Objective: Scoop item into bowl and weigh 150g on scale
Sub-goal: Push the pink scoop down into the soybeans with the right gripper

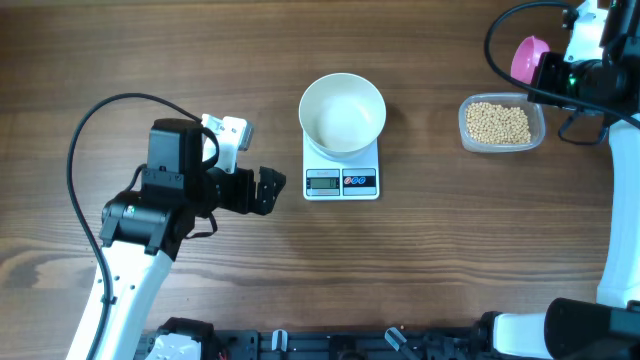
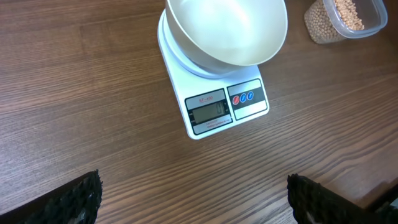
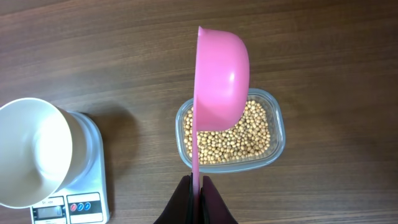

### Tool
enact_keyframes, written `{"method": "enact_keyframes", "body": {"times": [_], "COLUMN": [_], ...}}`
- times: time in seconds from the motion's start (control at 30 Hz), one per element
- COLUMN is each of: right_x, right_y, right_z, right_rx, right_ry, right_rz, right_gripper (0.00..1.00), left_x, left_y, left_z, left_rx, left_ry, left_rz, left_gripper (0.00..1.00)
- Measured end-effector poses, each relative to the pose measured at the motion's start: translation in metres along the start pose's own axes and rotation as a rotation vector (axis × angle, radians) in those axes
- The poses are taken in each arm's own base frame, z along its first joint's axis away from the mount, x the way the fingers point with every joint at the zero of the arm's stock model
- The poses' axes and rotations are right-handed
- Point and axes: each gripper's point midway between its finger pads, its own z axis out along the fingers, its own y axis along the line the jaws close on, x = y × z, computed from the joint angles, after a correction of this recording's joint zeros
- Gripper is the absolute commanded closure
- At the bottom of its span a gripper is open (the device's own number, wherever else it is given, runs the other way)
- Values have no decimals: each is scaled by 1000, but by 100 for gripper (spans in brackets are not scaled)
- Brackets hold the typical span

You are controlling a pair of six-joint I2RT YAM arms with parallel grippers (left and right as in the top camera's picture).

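Note:
The white bowl [image 1: 343, 112] [image 2: 227, 28] [image 3: 31, 149] stands empty on the small white scale [image 1: 341, 179] [image 2: 214, 106] [image 3: 93, 186] at the table's middle. Pale beans [image 1: 498, 122] [image 3: 249, 134] [image 2: 345, 14] fill a clear plastic tub [image 1: 502, 145] [image 3: 273, 112] to the right. My right gripper [image 3: 196, 182] is shut on the thin handle of a pink scoop [image 3: 217, 81] [image 1: 530, 58], held above the tub with its cup turned on edge. My left gripper [image 1: 268, 190] [image 2: 193, 198] is open over bare wood left of the scale, with nothing between its fingers.
Black cables loop over the table at the far left [image 1: 80, 150] and the top right [image 1: 495, 40]. The right arm's white body [image 1: 625, 200] stands along the right edge. Dark equipment [image 1: 330, 345] lines the front edge.

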Motion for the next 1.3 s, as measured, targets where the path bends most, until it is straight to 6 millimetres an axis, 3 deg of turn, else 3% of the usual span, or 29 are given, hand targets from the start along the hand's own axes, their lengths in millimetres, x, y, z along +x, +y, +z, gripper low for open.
{"method": "enact_keyframes", "body": {"times": [0.73,0.93,1.13,1.3], "right_x": [0,3,8,15], "right_y": [0,-9,-13,-15], "right_z": [0,0,1,20], "right_rx": [0,53,74,66], "right_ry": [2,13,38,55], "right_rz": [0,-4,-117,-248], "right_gripper": [96,96,96,96], "left_x": [0,0,0,0], "left_y": [-3,-3,-3,-3], "left_z": [0,0,0,0], "left_rx": [17,17,18,18], "left_ry": [2,2,2,2], "left_rz": [0,0,0,0], "left_gripper": [0,0,0,0]}}
